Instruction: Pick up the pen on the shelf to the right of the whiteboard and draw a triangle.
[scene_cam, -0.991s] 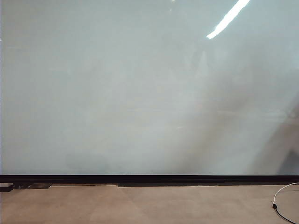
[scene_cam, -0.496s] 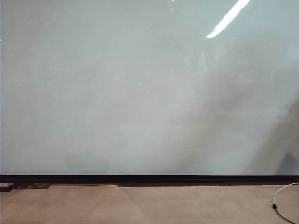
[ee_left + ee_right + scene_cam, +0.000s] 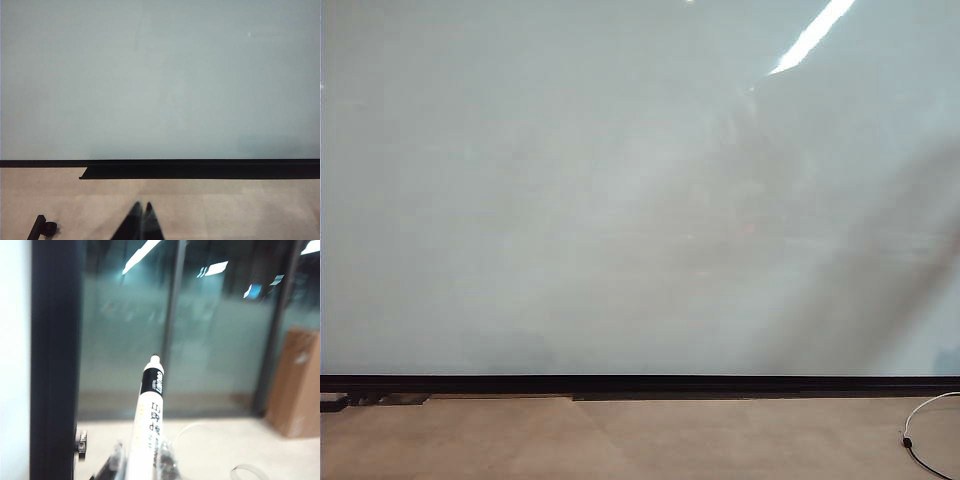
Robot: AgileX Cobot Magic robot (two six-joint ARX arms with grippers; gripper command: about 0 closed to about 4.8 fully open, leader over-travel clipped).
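Note:
The whiteboard [image 3: 620, 200] fills the exterior view, and neither gripper shows there. No triangle shows on the board. The shelf is out of view. In the right wrist view my right gripper [image 3: 142, 454] is shut on the pen [image 3: 150, 405], a white marker whose dark tip points away from the wrist. It sits just past the board's black side frame [image 3: 55, 365], with a strip of the whiteboard [image 3: 12, 365] beyond. My left gripper [image 3: 142, 205] is shut on nothing, low in front of the whiteboard [image 3: 150, 75].
A thin black rail [image 3: 640, 383] runs along the board's bottom, with a black tray [image 3: 200, 172] under it. A white cable [image 3: 920, 430] lies on the floor at the right. Beyond the frame stand a glass wall [image 3: 200, 340] and a cardboard box [image 3: 295, 385].
In the exterior view the dark shadow over the right side of the board has spread upward and leftward. Nothing else there has moved.

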